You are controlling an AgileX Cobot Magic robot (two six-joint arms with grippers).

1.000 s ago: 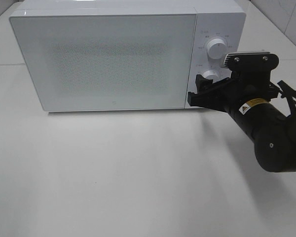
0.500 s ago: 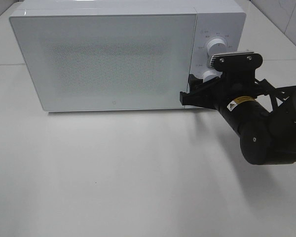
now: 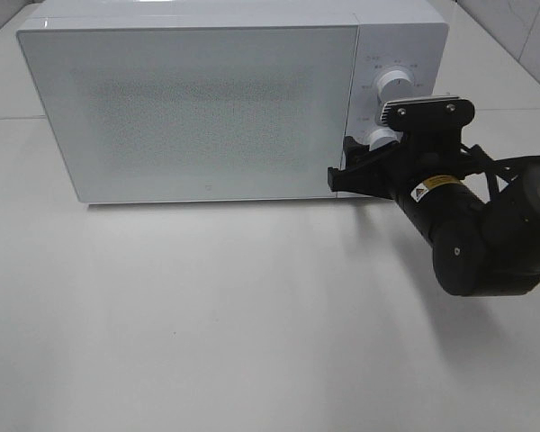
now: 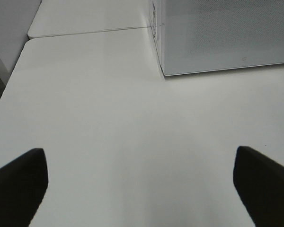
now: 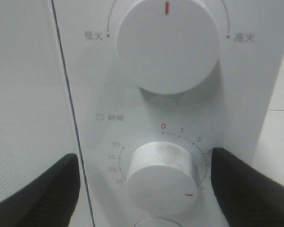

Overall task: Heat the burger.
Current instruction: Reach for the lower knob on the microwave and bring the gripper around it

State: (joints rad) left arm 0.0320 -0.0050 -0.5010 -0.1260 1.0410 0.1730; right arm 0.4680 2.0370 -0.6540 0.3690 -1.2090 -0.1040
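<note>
Fingers (image 4: 19, 184) of the left gripper (image 4: 141, 184) are hanging spread over the table (image 4: 109, 118); the burger is showing nowhere, probably sitting inside the shut microwave (image 3: 207, 108), likely light and squashy, wanting gentle side holds. Spread fingers of the right gripper (image 5: 142, 189) are straddling the timer knob (image 5: 161, 175).

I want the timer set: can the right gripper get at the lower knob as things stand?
Probably yes: the right gripper faces the lower knob with jaws open either side of it and nothing in between.
</note>
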